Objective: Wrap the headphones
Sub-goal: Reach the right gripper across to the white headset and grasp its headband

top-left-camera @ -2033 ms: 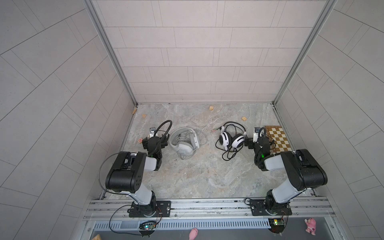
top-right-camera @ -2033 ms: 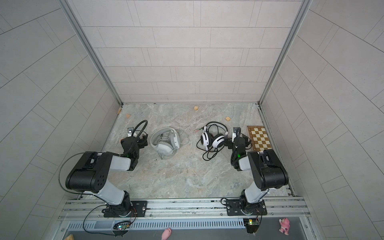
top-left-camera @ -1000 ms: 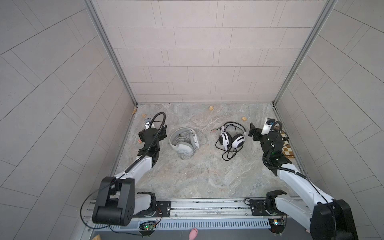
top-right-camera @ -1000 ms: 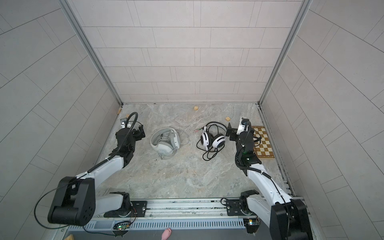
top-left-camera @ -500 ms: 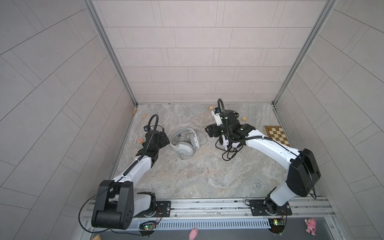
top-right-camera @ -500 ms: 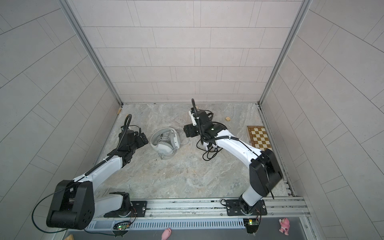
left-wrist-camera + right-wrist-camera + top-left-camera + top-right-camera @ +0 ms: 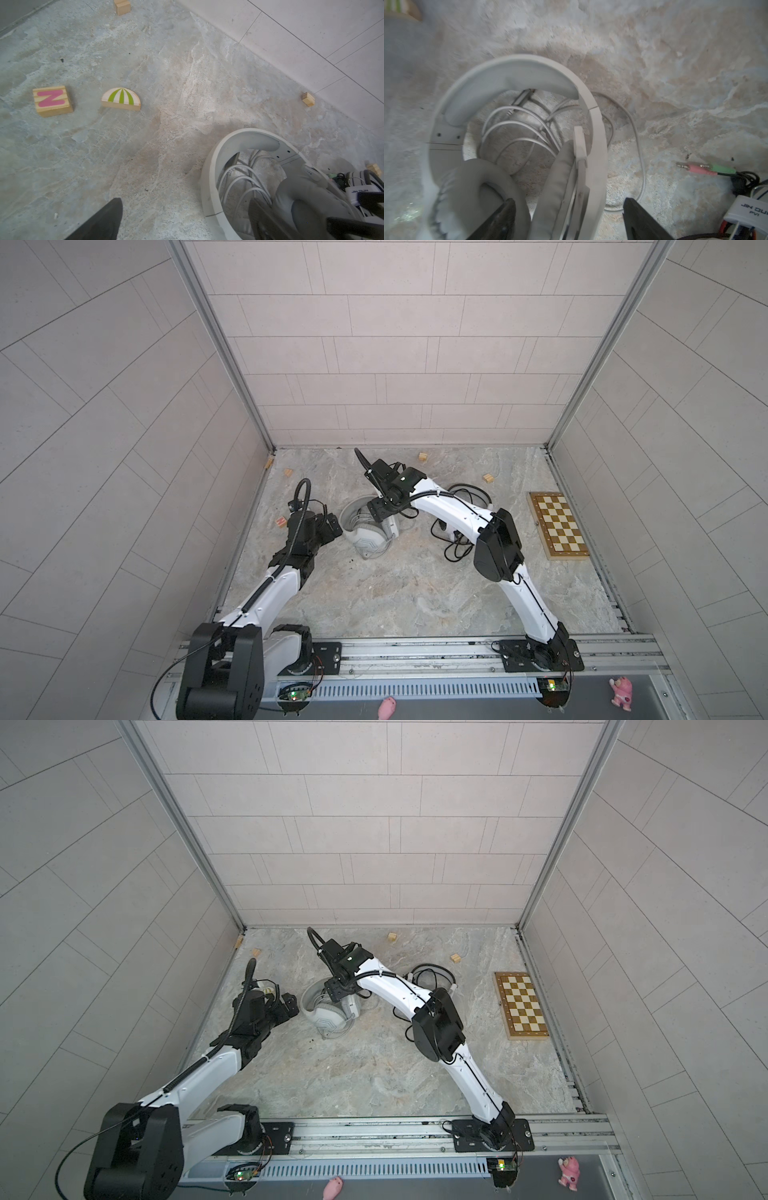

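The white headphones [image 7: 365, 537] [image 7: 328, 1017] lie left of the floor's middle, with their grey cable coiled inside the headband [image 7: 517, 70]. My right gripper [image 7: 380, 510] [image 7: 569, 216] reaches across and stands open astride one ear cup; a gap shows beside the far finger. My left gripper [image 7: 332, 526] [image 7: 182, 220] is open just left of the white headset. The black-and-white headphones are mostly hidden behind my right arm. Their black cable [image 7: 455, 547], pink and green plugs [image 7: 708, 168] and control box [image 7: 361, 189] show.
A chessboard [image 7: 557, 526] lies at the right wall. Small wooden blocks sit near the back wall [image 7: 423, 456] [image 7: 488, 478]. An N block [image 7: 52, 100] and a green-striped half-round block [image 7: 121, 98] lie left of the white headset. Tiled walls enclose three sides.
My right arm swung from the right side across the black-and-white headset to the white one, and its jaws narrowed slightly. My left gripper stayed just left of the white headset.
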You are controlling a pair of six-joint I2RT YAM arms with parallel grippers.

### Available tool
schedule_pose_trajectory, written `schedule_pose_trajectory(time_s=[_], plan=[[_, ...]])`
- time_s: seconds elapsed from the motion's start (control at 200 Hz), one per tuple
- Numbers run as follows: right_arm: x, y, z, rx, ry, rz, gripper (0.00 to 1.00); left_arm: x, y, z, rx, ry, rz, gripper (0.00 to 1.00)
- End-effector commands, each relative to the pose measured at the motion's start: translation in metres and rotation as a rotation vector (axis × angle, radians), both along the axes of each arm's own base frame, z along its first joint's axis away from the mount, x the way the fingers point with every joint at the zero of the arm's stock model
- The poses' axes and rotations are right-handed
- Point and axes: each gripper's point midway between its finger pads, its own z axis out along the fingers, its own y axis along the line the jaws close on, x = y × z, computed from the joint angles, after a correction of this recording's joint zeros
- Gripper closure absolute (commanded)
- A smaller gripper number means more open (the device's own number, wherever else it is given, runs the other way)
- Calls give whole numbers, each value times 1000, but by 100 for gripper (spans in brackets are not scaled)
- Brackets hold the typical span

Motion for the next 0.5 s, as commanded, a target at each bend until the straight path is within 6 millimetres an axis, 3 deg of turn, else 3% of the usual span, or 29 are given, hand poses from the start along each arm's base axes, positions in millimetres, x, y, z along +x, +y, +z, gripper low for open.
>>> schedule_pose_trajectory(time_s=[0.0, 0.09, 0.33, 0.495], plan=[[-10, -23, -12, -120, 42, -50, 18, 4, -4, -3, -35, -7, -8, 0], [-8, -19, -22, -116, 51, -47, 24, 6, -12, 1, -64, -15, -44, 0], [-9, -11, -10, -31, 14, -38, 67, 7, -17, 4, -92, -35, -60, 0], [-11, -15, 23, 59, -95, -26, 72, 8, -27, 13, -129, -78, -108, 0]])
